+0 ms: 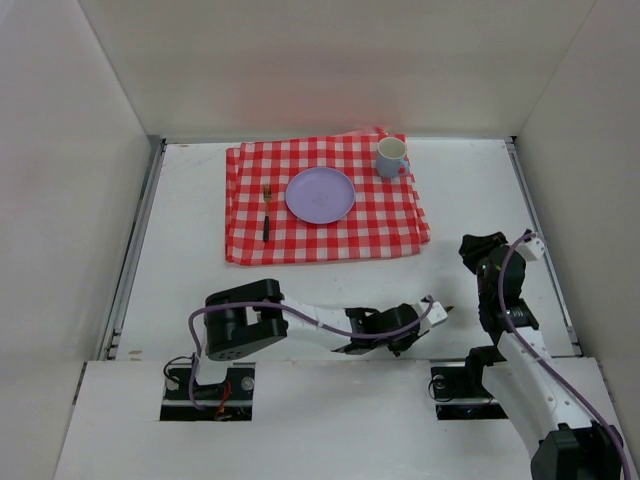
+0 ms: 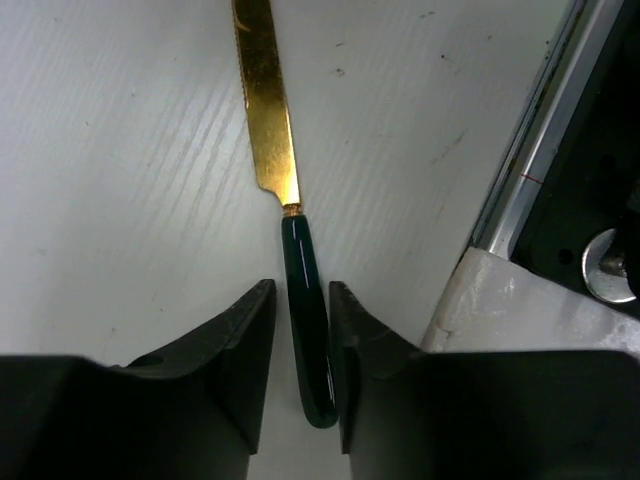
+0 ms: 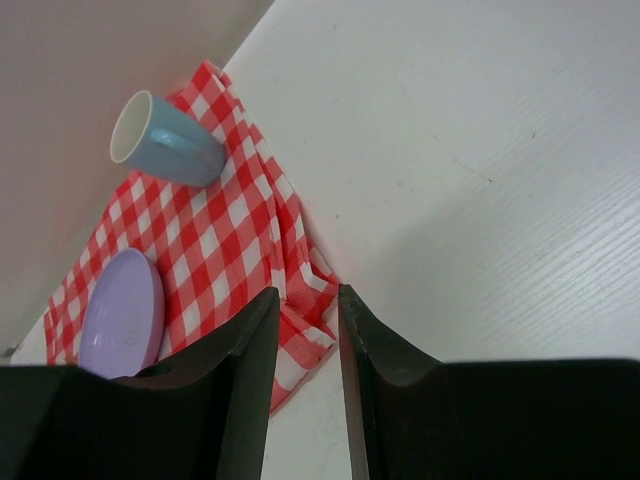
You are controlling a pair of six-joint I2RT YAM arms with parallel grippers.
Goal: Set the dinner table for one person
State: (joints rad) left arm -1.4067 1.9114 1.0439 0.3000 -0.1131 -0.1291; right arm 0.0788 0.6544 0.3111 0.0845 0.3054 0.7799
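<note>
A knife with a gold blade (image 2: pixel 268 120) and dark green handle lies on the white dinner table (image 1: pixel 180 270) near its front edge. My left gripper (image 2: pixel 302 290) is low over it, jaws closed in on the handle, which rests against the right finger; a sliver of table shows at the left finger. In the top view only the knife tip (image 1: pixel 446 310) pokes out past the left gripper (image 1: pixel 425 318). My right gripper (image 1: pixel 478 245) hovers right of the cloth, jaws nearly together and empty (image 3: pixel 307 292).
A red-and-white checked cloth (image 1: pixel 390 220) at the back holds a lilac plate (image 1: pixel 320 194), a fork (image 1: pixel 267 212) left of it and a blue cup (image 1: pixel 391 157) at its back right. A metal rail (image 2: pixel 520 170) runs close beside the knife. White walls enclose the table.
</note>
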